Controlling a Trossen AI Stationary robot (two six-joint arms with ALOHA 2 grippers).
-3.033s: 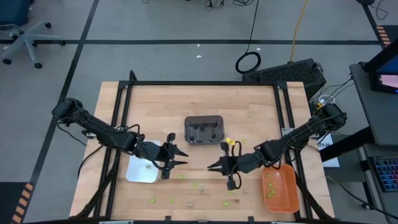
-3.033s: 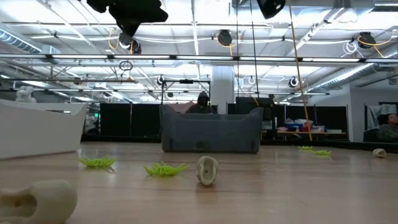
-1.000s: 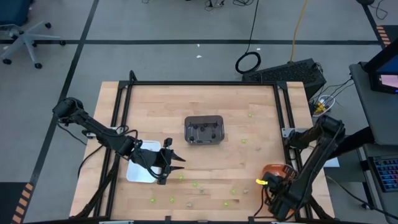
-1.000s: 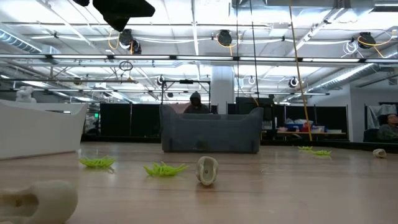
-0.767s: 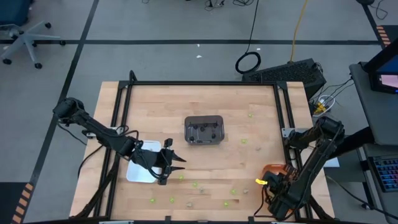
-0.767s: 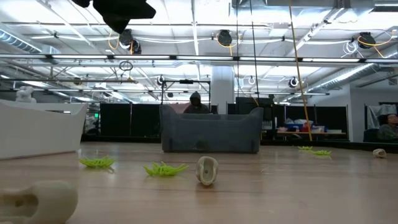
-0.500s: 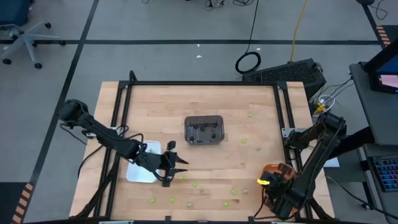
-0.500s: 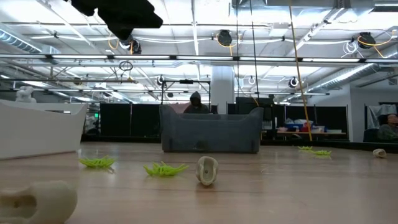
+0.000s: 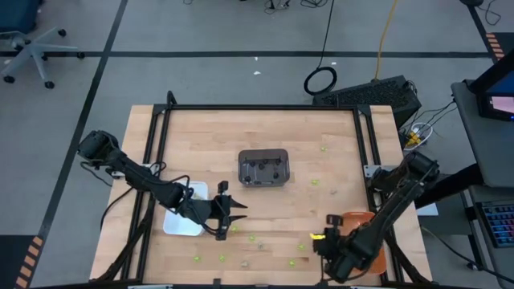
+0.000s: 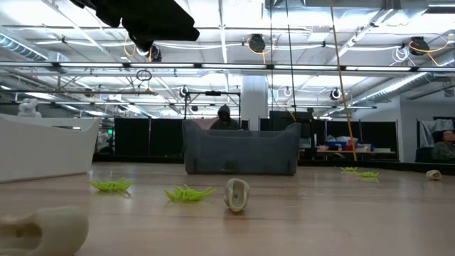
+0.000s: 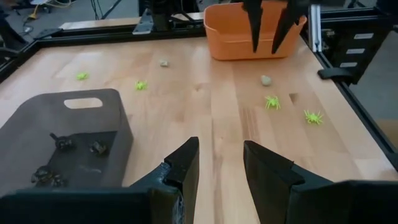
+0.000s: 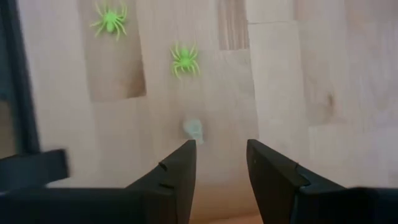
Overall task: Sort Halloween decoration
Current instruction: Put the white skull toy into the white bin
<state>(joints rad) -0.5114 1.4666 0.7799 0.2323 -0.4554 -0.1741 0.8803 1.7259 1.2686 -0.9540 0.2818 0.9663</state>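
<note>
Right gripper (image 12: 219,163) part open, empty, pointing down over pale trinket (image 12: 193,129) near orange tray (image 9: 376,253). I centre it between fingers before closing. Green spiders (image 12: 184,60) beyond. Left gripper (image 9: 233,210) part open, empty, beside white tray (image 9: 181,225).

My two arms and their fingers (image 11: 186,165) are dark, near black; the table (image 9: 321,172) is pale blond wood in a black frame; a dark grey tray (image 9: 263,168) holds brown-black trinkets (image 11: 62,142); the tray (image 9: 183,217) by the left edge is white; the tray (image 11: 249,31) at the right front corner is orange; loose spiders (image 12: 184,60) are lime-green; one pebble (image 12: 193,129) is pale tan.
</note>
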